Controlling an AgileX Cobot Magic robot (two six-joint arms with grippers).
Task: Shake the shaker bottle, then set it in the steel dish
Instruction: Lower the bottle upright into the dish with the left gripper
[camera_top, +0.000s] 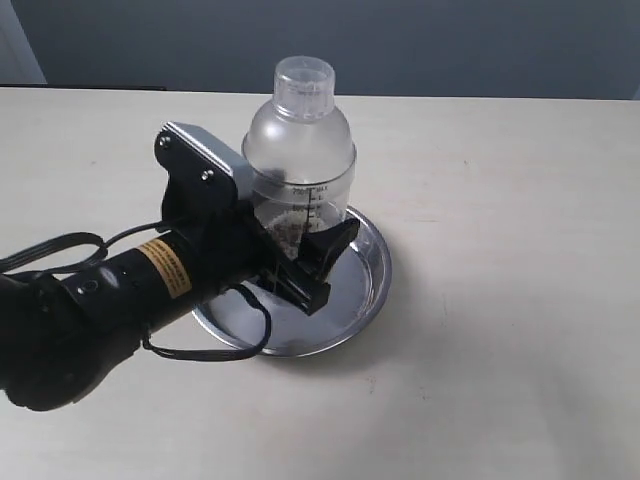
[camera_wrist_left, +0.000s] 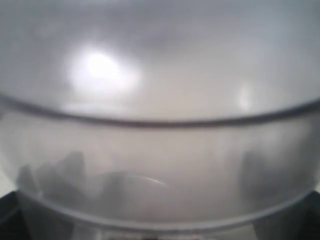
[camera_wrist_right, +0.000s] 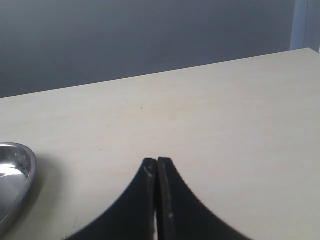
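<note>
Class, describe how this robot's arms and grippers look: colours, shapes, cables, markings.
The left arm is black and bulky, with a yellow label, a grey metal plate with screws, and loose black cables. Its fingers are black wedges. The right gripper has two black, curved, tapering fingers.

My left arm (camera_top: 110, 300) lies across the near-left side of the dish (camera_top: 374, 268), so that approach is blocked. The left gripper (camera_top: 322, 265) brackets the bottle (camera_top: 300, 150), which stands tall over the dish's middle and fills the whole left wrist view. The dish's right rim is open to reach. The table (camera_top: 520, 250) to the right is free room, and the right gripper (camera_wrist_right: 157, 172) faces open tabletop with the dish's edge off to one side.
</note>
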